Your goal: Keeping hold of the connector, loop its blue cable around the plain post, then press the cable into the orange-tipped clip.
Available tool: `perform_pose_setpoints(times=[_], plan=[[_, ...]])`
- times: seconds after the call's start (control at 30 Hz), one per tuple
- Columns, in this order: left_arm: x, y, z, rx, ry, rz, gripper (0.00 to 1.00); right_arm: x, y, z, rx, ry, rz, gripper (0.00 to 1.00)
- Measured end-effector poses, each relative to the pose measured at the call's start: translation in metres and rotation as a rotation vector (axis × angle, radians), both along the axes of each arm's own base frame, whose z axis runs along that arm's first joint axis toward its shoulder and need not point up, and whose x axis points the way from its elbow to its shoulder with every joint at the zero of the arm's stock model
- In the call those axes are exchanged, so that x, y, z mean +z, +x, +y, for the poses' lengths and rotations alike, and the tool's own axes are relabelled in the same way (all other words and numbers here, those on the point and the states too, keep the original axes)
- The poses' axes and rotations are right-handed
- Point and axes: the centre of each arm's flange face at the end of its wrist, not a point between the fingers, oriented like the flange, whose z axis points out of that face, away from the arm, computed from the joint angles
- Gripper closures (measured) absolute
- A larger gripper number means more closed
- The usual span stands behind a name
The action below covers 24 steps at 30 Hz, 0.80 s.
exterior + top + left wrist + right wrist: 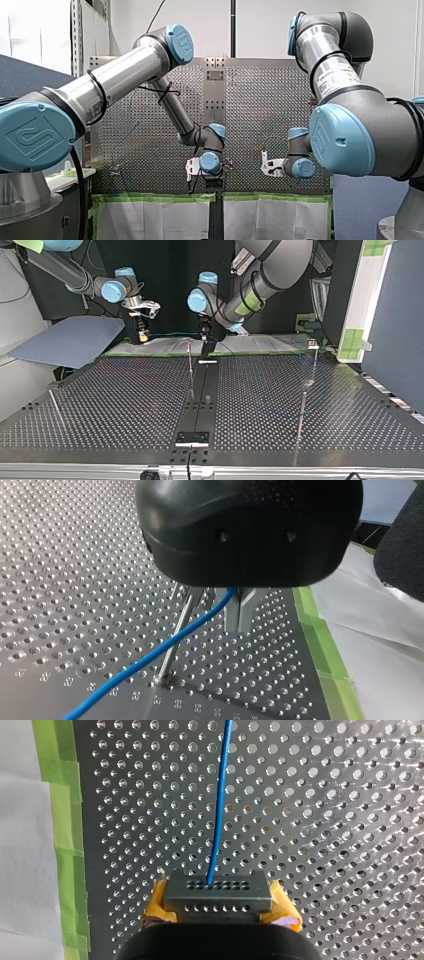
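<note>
While my right gripper (220, 909) clamps the connector (218, 892), my left gripper (240, 626) pinches the cable (140, 665). The post (168, 665) stands just beside that left one.

My left arm (125, 70), my right arm (340, 75): silver tube links, grey joint housings, pale-blue round caps (181, 44) embossed with a logo. Black cables (162, 92) strapped alongside.

Left end effector (240, 616): glossy black rounded housing, two recessed screws, metal fingers.

Right end effector (220, 912): black body, yellow pads (156, 901).
</note>
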Motion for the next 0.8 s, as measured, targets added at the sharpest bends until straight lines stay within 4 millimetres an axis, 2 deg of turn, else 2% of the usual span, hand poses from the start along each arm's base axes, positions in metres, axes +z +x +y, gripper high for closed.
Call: perform_pose_setpoints(times=[0.43, 0.8], plan=[[0.012, 0.027, 0.000, -0.005, -0.055, -0.020, 1.00, 0.003, 0.004, -0.002, 0.040, -0.014, -0.025, 1.00], [0.011, 0.032, 0.003, -0.010, -0.058, -0.011, 1.00, 0.004, 0.004, -0.005, 0.037, -0.022, -0.032, 1.00]])
